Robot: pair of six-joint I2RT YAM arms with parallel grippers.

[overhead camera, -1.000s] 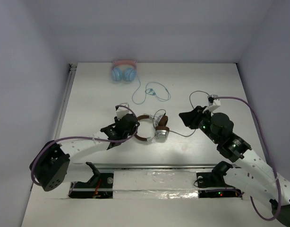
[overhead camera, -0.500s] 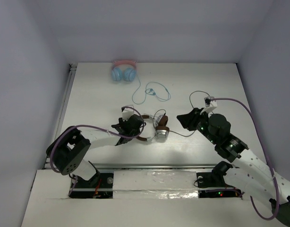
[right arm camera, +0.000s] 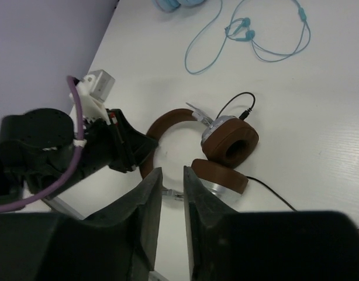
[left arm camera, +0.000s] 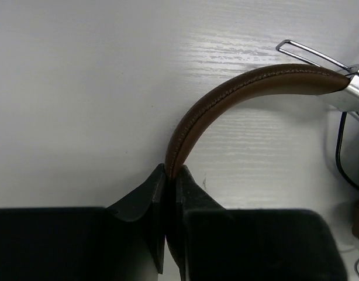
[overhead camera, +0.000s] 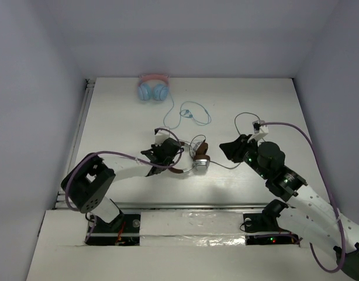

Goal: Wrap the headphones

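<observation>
Pinching headphones (right arm camera: 217,175) by headband (left arm camera: 238,88) in left jaws, anchoring on bench (left arm camera: 80,88); hovering right jaws, slightly spread, empty, right of ear cups (right arm camera: 229,140), presumably for cable (right arm camera: 272,194).

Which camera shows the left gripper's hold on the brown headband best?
Left wrist: the left gripper is pinched shut on the headband, seen close up. Top external shows the gripper over the band, small and from above. Right wrist shows it from the side, with the contact unclear.
</observation>
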